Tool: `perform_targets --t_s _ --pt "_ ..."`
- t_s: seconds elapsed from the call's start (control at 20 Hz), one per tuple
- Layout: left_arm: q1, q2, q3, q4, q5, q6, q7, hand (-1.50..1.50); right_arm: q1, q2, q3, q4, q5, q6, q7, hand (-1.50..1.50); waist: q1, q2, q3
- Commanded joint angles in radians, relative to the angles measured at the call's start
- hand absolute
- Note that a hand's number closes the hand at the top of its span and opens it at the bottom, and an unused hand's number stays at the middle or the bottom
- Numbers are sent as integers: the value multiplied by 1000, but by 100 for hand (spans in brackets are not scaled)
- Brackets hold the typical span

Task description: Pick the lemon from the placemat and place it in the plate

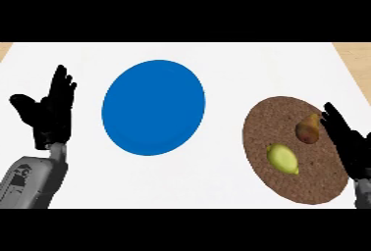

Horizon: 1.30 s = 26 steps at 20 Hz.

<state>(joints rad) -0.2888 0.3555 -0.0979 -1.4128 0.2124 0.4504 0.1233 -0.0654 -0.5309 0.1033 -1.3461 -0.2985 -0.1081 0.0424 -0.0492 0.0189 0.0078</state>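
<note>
Lighting: you see bright, even light over the white counter point(217, 186), with no glare or hot spot. Source: you cannot tell its direction. Shadows: you find almost none under the blue plate point(153, 107) or the brown placemat point(293, 148). Highlights: the lemon point(282, 159) is paler along its upper side. Dark areas: the black hands read as flat silhouettes with little surface detail. Geometry: the round plate looks taller than wide.

Lemon point(283, 159) lies on placemat point(270, 122), blue plate point(153, 107) well apart.
</note>
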Motion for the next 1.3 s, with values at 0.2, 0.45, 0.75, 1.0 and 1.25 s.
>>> perform_targets --t_s 0.2,0.45,0.75,1.0,1.25 --pt "1 44 -81 23 -57 -96 -34 0 -94 232 9 -314 -288 254 -278 -150 10 -46 1" --pt "50 47 -114 36 -55 -152 -61 0 -8 124 44 -474 162 72 -603 150 -14 -37 -6" --pt "9 61 -87 63 -25 -230 -81 0 285 234 164 -298 231 164 -1058 -150 24 -19 -6" --pt "53 58 -91 15 -37 -245 -82 0 348 230 23 -264 251 58 -1240 -150 36 -21 -7" --pt "37 16 -93 53 -64 -228 -104 0 475 107 -152 -320 163 155 -1281 -150 26 -21 -8"
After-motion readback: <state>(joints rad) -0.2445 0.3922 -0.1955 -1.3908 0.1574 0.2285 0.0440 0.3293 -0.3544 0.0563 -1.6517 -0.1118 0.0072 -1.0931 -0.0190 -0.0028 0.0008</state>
